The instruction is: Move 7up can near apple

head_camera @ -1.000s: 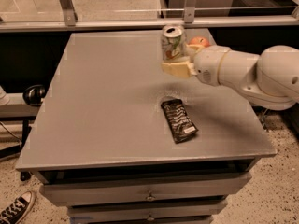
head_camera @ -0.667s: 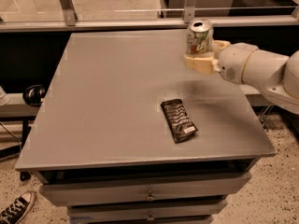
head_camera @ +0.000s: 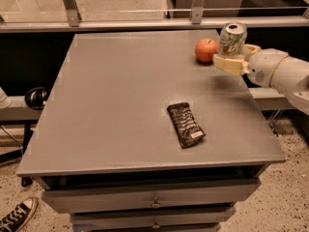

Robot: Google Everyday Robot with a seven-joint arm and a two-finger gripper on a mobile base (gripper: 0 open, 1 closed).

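Observation:
The 7up can, white and green with a silver top, is held upright in my gripper above the table's right side. The gripper's cream fingers are shut around the can's lower part, and the white arm comes in from the right edge. The orange-red apple sits on the grey table at the far right, just left of the can, with a narrow gap between them.
A flat black snack wrapper lies on the table right of the middle, towards the front. A metal rail runs behind the table. Drawers sit under the tabletop. A black sneaker lies on the floor at the lower left.
My gripper has carried the can to the right. The apple, hidden behind the gripper and can before, now shows just left of the can.

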